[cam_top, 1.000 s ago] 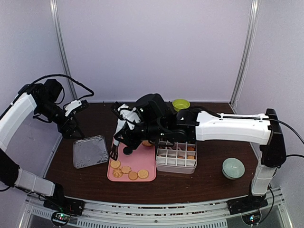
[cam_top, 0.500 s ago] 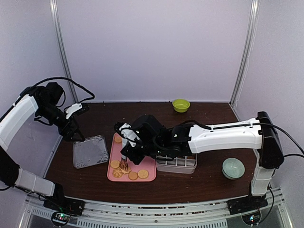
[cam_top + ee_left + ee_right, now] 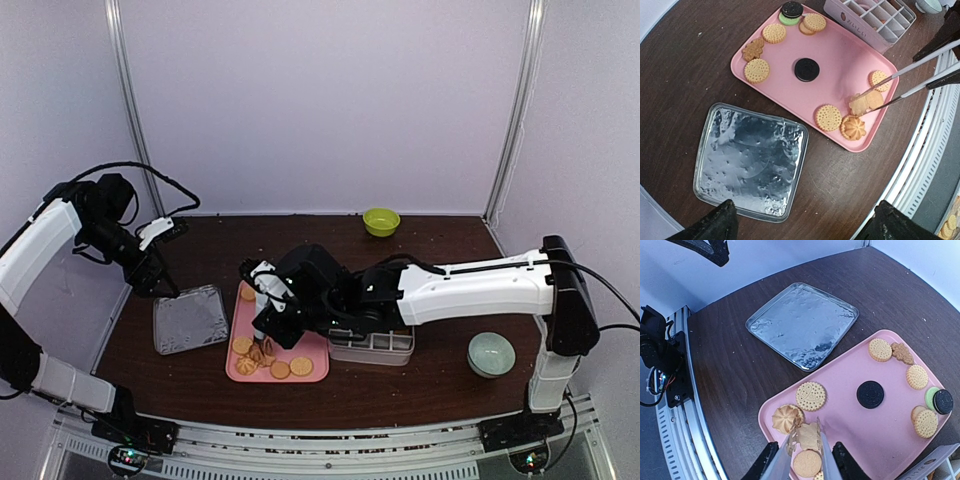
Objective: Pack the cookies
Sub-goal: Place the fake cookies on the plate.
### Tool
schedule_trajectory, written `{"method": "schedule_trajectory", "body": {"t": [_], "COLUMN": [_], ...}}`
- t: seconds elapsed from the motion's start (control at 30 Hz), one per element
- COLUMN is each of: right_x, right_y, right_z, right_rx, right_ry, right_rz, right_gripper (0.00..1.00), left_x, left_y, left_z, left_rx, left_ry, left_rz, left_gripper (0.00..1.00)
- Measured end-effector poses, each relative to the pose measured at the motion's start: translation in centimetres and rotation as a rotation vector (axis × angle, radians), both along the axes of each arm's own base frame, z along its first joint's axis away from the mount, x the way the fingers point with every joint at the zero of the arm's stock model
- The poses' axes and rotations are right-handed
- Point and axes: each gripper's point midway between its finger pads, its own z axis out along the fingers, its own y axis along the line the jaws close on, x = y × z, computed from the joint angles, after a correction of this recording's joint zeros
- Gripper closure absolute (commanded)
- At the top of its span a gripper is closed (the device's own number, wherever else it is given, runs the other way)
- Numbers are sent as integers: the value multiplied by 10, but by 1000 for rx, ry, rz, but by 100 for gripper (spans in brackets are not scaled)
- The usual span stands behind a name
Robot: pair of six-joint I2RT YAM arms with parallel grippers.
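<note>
Several cookies lie on a pink tray [image 3: 890,440], mostly tan, two black [image 3: 870,394]. My right gripper [image 3: 805,462] is shut on metal tongs [image 3: 821,450]. The tong tips straddle a tan flower-shaped cookie [image 3: 809,436] at the tray's near-left corner, beside a swirl cookie [image 3: 786,418]. In the top view the right gripper [image 3: 275,325] hangs low over the tray [image 3: 305,345]. My left gripper [image 3: 160,285] is open and empty, high above a silver foil tray [image 3: 750,160]. The left wrist view shows the tongs [image 3: 920,75] reaching the same cookie [image 3: 858,104].
A white compartment box [image 3: 372,343] holding some cookies stands right of the pink tray. A green bowl [image 3: 381,220] sits at the back and a pale bowl [image 3: 491,353] at the near right. The foil tray [image 3: 190,318] lies left of the pink tray.
My right arm moved down to the near-left corner of the pink tray. The tongs have spread slightly around the flower-shaped cookie. The left arm barely moved.
</note>
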Motion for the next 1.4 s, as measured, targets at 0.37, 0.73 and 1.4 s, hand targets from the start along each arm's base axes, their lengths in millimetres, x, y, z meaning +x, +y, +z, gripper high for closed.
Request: {"method": "schedule_trajectory", "body": {"t": [0.37,0.73,1.4], "right_x": [-3,-5,15], "right_y": [-6,-5,-1], "right_z": [-3,-9,7], "right_rx": [-35,-50,-9], "right_ry": [-39,-42,-132], "right_rz": [-18,-17,-103], "right_gripper": [60,59,94], "left_x": [0,0,1], "left_y": [-2,-3,-3], "left_z": [0,0,-2], "left_rx": [-13,-16,-19], "left_ry": [6,9,18], "left_rz": [-4,-4,-5], "left_gripper": [4,5,6]}}
